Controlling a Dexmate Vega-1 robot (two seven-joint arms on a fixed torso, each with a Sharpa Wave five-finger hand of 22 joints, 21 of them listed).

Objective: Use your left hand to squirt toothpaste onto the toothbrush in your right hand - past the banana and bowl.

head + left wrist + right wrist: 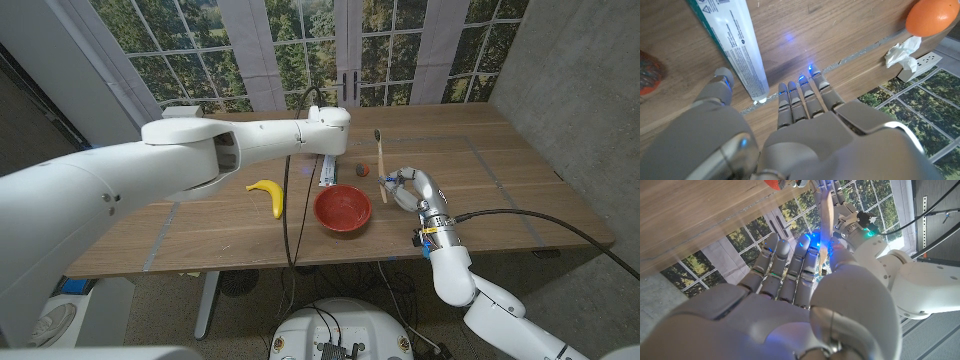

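The white and green toothpaste tube (327, 172) lies on the table just behind the red bowl (343, 208). My left hand (790, 115) hovers over the tube's (735, 40) end, fingers straight, thumb on one side of the tube and fingers on the other, holding nothing. In the head view my left wrist (330, 118) is above the tube. My right hand (405, 188) stands right of the bowl and holds a wooden toothbrush (381, 165) by its handle (827, 220), bristles pointing away from me. A yellow banana (267, 195) lies left of the bowl.
A small dark red ball (361, 168) sits between tube and toothbrush. At the table's far left are an orange object (932, 15), a crumpled white tissue (902, 50) and a power strip (921, 62). A black cable (288, 200) hangs just right of the banana.
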